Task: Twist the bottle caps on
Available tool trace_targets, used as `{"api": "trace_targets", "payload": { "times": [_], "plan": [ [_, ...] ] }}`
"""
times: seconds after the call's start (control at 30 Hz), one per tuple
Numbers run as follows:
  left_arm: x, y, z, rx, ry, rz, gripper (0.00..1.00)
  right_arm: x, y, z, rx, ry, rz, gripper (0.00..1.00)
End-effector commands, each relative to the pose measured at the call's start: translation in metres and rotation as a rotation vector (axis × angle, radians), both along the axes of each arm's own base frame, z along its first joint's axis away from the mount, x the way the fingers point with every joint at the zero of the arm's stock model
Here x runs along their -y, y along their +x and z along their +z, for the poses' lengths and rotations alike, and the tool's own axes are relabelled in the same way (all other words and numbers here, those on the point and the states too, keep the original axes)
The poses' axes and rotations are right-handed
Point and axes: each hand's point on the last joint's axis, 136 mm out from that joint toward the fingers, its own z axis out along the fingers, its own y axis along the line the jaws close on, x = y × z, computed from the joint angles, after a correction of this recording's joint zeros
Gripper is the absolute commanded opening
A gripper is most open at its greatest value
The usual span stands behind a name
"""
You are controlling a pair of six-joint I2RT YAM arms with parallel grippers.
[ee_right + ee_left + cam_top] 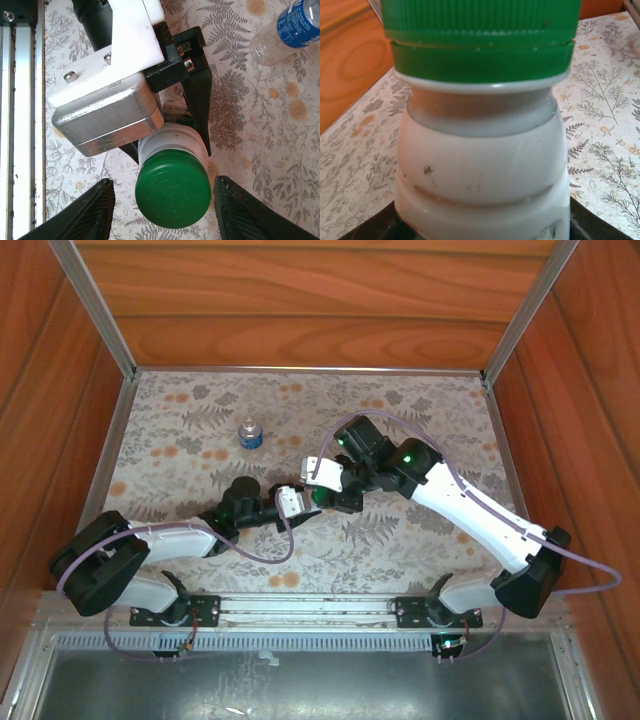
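The white bottle [175, 142] is held off the table, with my left gripper [290, 502] shut on its body; one black left finger [200, 100] runs along its side. The dark green cap [172, 189] sits on the bottle's neck, and the left wrist view shows it close up [480, 40] above the white shoulder [480, 170]. My right gripper [170, 212] is open around the cap, its ribbed fingers [85, 212] standing clear of it on both sides. The short clear bottle [249, 433] with a blue label stands upright farther back, its top looking clear.
The floral table cover [400, 540] lies under both arms. Wooden walls [300, 300] close in the back and both sides. A metal rail [22, 125] runs along the near edge. The clear bottle [287, 27] lies well away from the grippers.
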Motion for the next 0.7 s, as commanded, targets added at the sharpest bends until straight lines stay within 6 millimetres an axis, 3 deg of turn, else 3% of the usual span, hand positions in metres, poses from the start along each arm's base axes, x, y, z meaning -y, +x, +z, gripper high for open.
{"api": "trace_targets", "payload": {
  "times": [0.0, 0.17, 0.43, 0.67],
  "plan": [
    [0.0016, -0.0022, 0.0027, 0.025, -0.006, -0.011, 0.52, -0.0036, -0.0122, -0.0015, -0.060, 0.028, 0.002, 0.61],
    [0.0011, -0.0027, 0.0044, 0.029, -0.009, -0.010, 0.52, -0.0085, -0.0100, 0.0010, -0.053, 0.031, 0.015, 0.60],
    [-0.0020, 0.0006, 0.0018, 0.043, 0.003, 0.014, 0.52, -0.0081, -0.0159, 0.0025, -0.070, 0.061, -0.007, 0.39],
    [-0.0005, -0.0016, 0.0047, 0.039, -0.007, -0.001, 0.52, -0.0131, -0.0197, 0.0029, -0.082, 0.068, 0.005, 0.37]
  ]
}}
